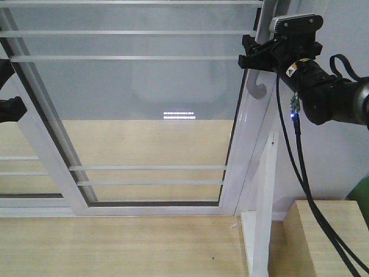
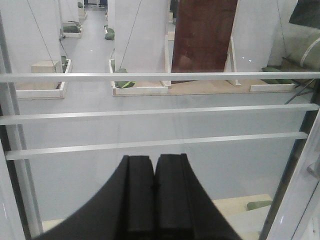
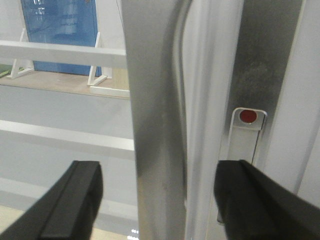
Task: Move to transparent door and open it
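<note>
My right claw (image 3: 157, 200) is spread astride the pull handle (image 3: 155, 100) on the transparent door (image 1: 144, 104), contact unclear; left claw (image 2: 154, 172) pressed together.

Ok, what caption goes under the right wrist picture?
Right gripper, open, straddling the silver pull handle of the transparent door.

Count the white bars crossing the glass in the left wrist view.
3: top bar, middle bar, bottom bar just above the left end effector; more may lie outside view.
</note>
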Controlling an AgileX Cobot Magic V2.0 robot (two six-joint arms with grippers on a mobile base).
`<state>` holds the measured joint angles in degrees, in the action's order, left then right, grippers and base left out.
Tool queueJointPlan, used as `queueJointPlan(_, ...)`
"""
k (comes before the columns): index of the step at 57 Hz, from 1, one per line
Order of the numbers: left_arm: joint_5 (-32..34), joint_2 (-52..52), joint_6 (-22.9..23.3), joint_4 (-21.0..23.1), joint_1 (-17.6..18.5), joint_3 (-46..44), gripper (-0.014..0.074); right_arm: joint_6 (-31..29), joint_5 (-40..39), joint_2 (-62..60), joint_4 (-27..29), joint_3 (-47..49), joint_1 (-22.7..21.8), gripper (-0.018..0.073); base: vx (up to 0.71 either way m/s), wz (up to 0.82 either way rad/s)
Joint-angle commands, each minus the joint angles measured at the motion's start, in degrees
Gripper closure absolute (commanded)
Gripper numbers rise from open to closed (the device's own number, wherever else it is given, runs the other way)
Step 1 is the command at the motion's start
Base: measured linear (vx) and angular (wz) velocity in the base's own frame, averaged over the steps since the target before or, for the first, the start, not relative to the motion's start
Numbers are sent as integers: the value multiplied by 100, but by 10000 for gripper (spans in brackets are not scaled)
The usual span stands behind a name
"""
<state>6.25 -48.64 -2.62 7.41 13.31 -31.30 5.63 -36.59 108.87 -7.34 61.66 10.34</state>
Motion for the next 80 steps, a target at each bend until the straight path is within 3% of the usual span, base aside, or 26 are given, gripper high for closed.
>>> queueJointPlan(1, 463, 33, 38, 39, -11, -197, 593, -66, -591, -288, 20, 200, -21, 179, 0, 0)
queueJointPlan(15, 463, 33, 38, 39, -11, -197, 593, -53, -630, -288, 26, 200, -21, 577, 0, 0)
queueJointPlan(36, 477, 40, 38, 39, -11, -197, 593, -51, -657, -288, -260, 200, 336, 568, 0, 0)
queueJointPlan(80, 553, 40, 38, 40, -11, -197, 593, -56, -1190, -285, -321, 215, 1989, 566, 0, 0)
